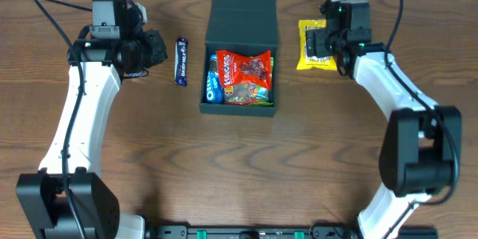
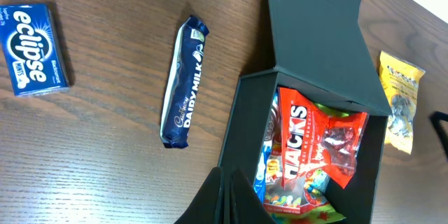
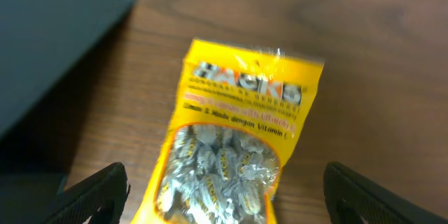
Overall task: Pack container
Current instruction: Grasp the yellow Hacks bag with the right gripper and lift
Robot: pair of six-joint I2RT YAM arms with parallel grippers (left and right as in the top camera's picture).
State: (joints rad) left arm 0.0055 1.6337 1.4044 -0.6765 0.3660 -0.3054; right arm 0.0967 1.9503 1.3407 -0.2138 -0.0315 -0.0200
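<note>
The dark teal container (image 1: 240,16) stands at the table's middle with its flap lid folded back. A red Hacks bag (image 1: 243,69), an Oreo pack (image 1: 213,80) and other snack packets lie inside; the left wrist view shows the same box (image 2: 238,122) and red bag (image 2: 308,140). A yellow Hacks candy bag (image 1: 310,43) lies flat on the wood right of the box. My right gripper (image 1: 323,43) hovers over it, open, its fingers wide on either side of the yellow bag (image 3: 234,147). My left gripper (image 1: 153,48) is shut and empty, left of a Dairy Milk bar (image 1: 181,60).
The Dairy Milk bar (image 2: 183,80) lies lengthwise on the wood between my left gripper and the box. A blue Eclipse pack (image 2: 33,49) lies further left. The table's far edge runs just behind the lid.
</note>
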